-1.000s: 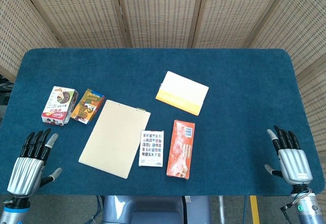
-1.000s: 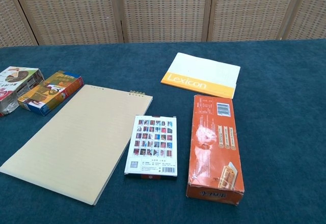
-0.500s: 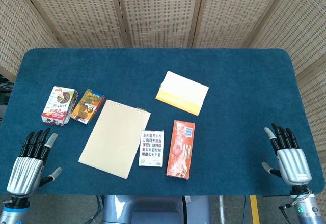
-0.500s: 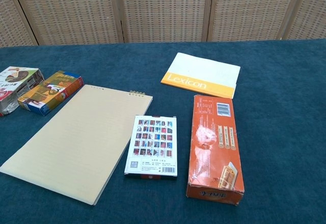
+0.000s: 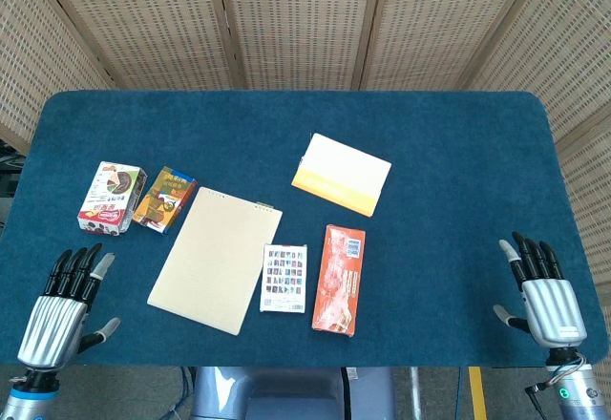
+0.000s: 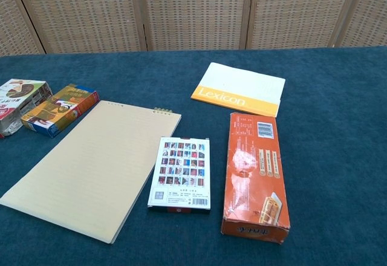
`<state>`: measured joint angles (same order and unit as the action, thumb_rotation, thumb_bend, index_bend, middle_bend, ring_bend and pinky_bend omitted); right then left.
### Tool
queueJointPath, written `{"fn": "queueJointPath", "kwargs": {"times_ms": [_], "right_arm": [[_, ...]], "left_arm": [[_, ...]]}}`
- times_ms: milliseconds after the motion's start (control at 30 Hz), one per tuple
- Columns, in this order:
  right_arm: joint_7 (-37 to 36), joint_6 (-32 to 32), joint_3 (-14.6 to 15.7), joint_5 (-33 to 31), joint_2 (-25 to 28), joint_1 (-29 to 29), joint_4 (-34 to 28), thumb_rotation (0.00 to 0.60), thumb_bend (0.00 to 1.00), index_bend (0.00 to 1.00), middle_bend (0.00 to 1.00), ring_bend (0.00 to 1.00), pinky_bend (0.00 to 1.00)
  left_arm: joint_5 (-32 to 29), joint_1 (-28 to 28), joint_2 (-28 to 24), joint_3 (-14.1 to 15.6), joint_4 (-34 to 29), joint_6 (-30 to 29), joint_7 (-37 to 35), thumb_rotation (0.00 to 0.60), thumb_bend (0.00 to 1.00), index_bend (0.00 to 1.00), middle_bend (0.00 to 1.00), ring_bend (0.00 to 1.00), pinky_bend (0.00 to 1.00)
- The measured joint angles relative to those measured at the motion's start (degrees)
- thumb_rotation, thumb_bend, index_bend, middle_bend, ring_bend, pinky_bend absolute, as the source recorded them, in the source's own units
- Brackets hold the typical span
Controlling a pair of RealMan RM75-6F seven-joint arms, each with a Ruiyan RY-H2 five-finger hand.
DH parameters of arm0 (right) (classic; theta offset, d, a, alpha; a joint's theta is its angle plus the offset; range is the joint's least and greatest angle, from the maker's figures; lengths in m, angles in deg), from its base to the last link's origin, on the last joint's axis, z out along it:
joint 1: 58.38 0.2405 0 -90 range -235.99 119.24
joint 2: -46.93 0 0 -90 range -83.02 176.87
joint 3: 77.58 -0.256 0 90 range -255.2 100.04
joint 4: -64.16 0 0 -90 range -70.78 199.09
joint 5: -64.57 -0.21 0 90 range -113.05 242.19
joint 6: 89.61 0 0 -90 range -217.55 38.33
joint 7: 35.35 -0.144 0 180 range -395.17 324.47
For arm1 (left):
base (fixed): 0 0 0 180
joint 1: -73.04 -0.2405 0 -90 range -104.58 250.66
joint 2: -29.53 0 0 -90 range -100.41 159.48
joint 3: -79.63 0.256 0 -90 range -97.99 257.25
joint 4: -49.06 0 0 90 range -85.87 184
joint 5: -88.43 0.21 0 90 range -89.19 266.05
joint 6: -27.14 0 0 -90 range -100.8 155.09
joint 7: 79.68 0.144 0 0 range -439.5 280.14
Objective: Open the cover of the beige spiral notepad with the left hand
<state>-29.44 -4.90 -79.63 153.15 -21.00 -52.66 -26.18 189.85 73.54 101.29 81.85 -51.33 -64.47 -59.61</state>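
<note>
So we've got our left hand (image 5: 55, 320) parked at the near left corner of the table (image 5: 286, 124), fingers stretched out straight and a bit fanned, thumb sticking off to the side, holding nothing. The beige notepad (image 5: 216, 259) is lying flat with its cover closed, up and to the right of those fingertips, near but clearly not touching them; its spiral edge is the end farthest from us. Straight out past the left fingertips sit two small snack boxes side by side, a white and red one (image 5: 112, 197) and an orange one (image 5: 165, 199), the orange one just beside the notepad's far left corner. Our right hand (image 5: 544, 298) is at the near right corner, fingers also extended and apart, thumb out, nothing in it, well apart from everything. Way off to the left of those fingers is a long orange box (image 5: 339, 279), and snug next to that, between it and the notepad, a small white card pack (image 5: 284, 278) with a grid of little pictures on it. Farther out toward the middle of the table there's a white and yellow booklet (image 5: 341, 174), which the chest view shows says "Lexicon". Neither hand shows up in the chest view, only the stuff on the blue cloth.
</note>
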Motion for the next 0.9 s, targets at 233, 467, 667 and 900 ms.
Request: {"fn": "queueJointPath", "kwargs": {"times_ms": [233, 467, 667, 900], "right_arm": [[0.8, -0.3, -0.1, -0.6, 0.2, 0.0, -0.4, 0.600, 0.00, 0.00, 0.00, 0.00, 0.00], [1.1, -0.5, -0.4, -1.3, 0.4, -0.1, -0.7, 0.600, 0.00, 0.00, 0.00, 0.00, 0.00], [1.4, -0.7, -0.6, -1.8, 0.4, -0.2, -1.1, 0.600, 0.00, 0.00, 0.00, 0.00, 0.00], [0.8, -0.9, -0.7, -2.1, 0.5, -0.1, -1.3, 0.600, 0.00, 0.00, 0.00, 0.00, 0.00]], "left_arm": [[0.8, 0.9, 0.5, 0.6, 0.7, 1.6, -1.9, 0.600, 0.04, 0.00, 0.00, 0.00, 0.00], [0.6, 2.2, 2.5, 2.2, 3.8, 6.6, -1.6, 0.600, 0.08, 0.00, 0.00, 0.00, 0.00], [-0.2, 3.7, 4.8, 2.9, 7.0, 10.8, 0.3, 0.600, 0.12, 0.00, 0.00, 0.00, 0.00], [-1.7, 4.9, 7.7, 2.9, 9.7, 14.2, 3.4, 0.600, 0.26, 0.00, 0.00, 0.00, 0.00]]}}
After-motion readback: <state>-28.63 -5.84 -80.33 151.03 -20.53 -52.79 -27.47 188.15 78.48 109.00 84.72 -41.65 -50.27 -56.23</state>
